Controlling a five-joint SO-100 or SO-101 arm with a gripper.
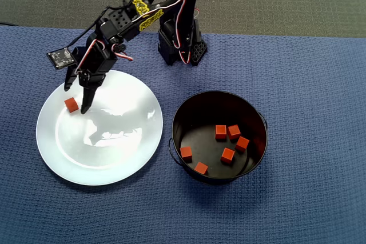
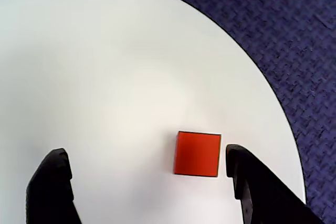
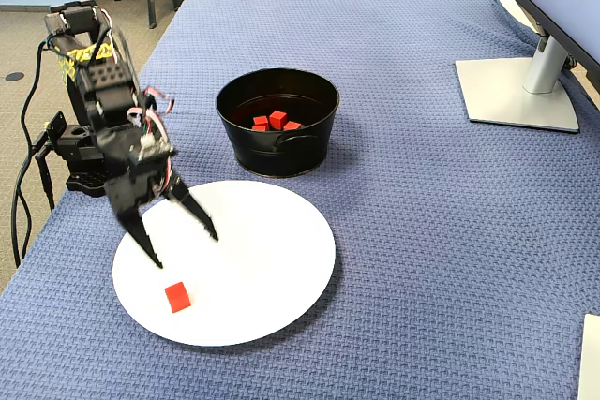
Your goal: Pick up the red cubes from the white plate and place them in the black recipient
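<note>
One red cube point(image 1: 71, 104) lies on the white plate point(image 1: 114, 147), near its left rim in the overhead view. My gripper point(image 1: 76, 99) is open and hovers over it, one finger on each side. In the wrist view the cube point(image 2: 197, 153) sits between the fingers on the plate point(image 2: 131, 77), right next to the right-hand finger point(image 2: 247, 182) and far from the other; the gripper point(image 2: 146, 153) holds nothing. The fixed view shows the cube point(image 3: 176, 296) just below the spread gripper point(image 3: 185, 249). Several red cubes point(image 1: 227, 141) lie inside the black recipient point(image 1: 176, 119), to the right of the plate.
The arm's base point(image 1: 182, 50) stands at the back edge of the blue cloth point(image 1: 309, 84), behind plate and pot. A monitor foot point(image 3: 516, 91) sits at the far right in the fixed view. The pot point(image 3: 277, 152) nearly touches the plate point(image 3: 272, 259).
</note>
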